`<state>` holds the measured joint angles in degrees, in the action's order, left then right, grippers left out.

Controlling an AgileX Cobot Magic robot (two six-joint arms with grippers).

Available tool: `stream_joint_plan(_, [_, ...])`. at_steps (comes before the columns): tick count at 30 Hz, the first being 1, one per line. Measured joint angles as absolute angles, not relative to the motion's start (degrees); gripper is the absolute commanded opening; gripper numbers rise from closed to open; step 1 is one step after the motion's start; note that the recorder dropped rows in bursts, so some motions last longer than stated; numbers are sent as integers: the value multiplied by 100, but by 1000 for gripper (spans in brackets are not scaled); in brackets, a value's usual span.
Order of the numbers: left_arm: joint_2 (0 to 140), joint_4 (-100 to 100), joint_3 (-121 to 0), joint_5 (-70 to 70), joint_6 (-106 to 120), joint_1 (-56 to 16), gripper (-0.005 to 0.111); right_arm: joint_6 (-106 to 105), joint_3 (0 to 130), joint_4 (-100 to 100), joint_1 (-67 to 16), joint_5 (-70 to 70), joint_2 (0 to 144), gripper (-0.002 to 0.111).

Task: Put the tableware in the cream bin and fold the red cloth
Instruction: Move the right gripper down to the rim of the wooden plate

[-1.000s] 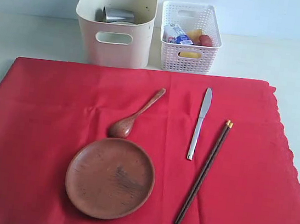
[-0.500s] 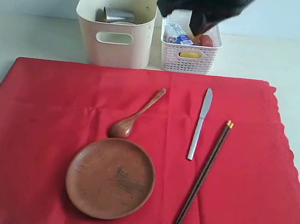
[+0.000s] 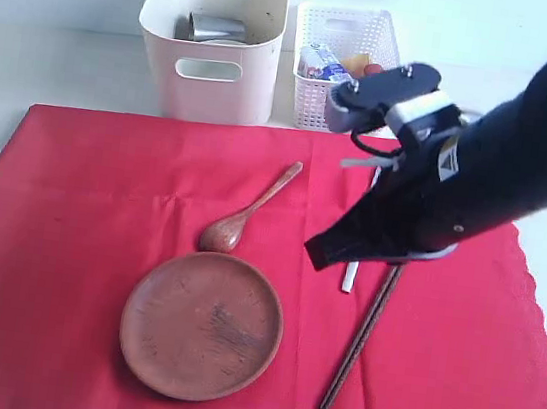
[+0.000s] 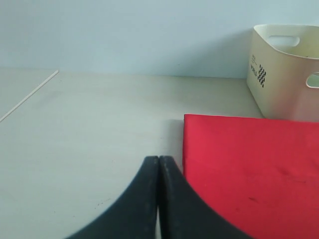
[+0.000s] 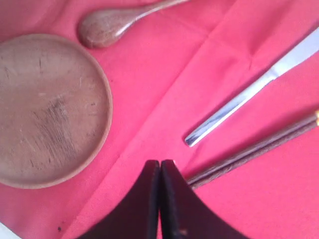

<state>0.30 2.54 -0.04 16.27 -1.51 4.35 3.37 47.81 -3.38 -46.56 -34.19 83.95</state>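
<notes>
Over the red scalloped fabric cloth (image 3: 77, 239), your right gripper (image 5: 159, 167), clamped empty, just arrived above the silver metal knife (image 5: 234, 104); pickup likely next.

white lattice basket (image 3: 349, 15) stood upper centre of frame | it held a blue-and-white carton (image 3: 319, 63) and a red item (image 3: 374, 70) | pale tabletop (image 3: 60, 65) lay upper left
</notes>
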Motion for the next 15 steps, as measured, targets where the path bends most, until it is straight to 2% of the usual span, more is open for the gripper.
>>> stream_joint_plan(5, [30, 254, -4, 1627, -151, 435, 1, 326, 4339, -483, -4656, -2789, 8467, 0])
stream_joint_plan(15, [30, 254, -4, 1627, -151, 435, 1, 326, 4328, -1161, -4656, -1087, 8958, 0])
